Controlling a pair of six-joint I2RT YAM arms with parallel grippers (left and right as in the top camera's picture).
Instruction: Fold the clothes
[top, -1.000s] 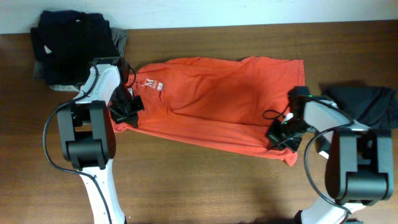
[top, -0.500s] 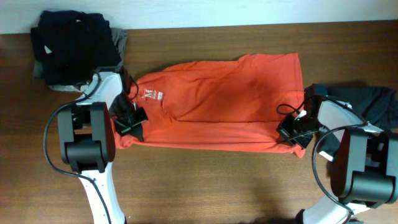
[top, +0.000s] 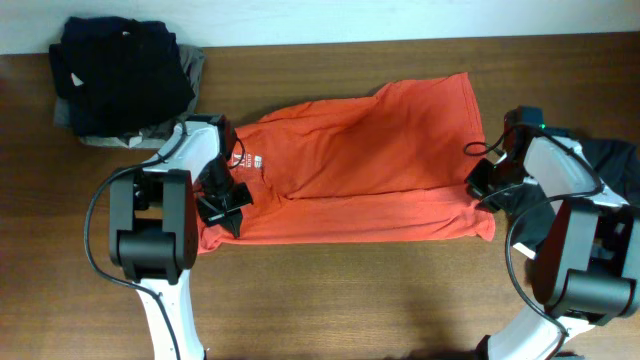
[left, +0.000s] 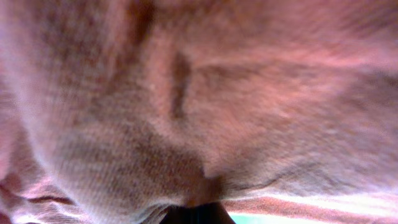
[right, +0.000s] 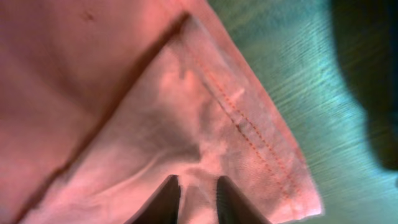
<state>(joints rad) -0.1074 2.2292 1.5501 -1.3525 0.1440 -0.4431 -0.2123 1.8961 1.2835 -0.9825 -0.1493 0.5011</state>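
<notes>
T-shirt lies across mid-worktop; garment pile behind its left end, another garment near its right end.

The T-shirt is a red-orange short-sleeve, stretched lengthwise across the middle of the bench. It's doubled over into a long strip and a little wrinkled, but mostly flat. The white lettering sits at the end nearer the bench's left side. The stitched hem is at the right end, one corner kicked up toward the bench's far edge. Up close it's a soft knit.
</notes>
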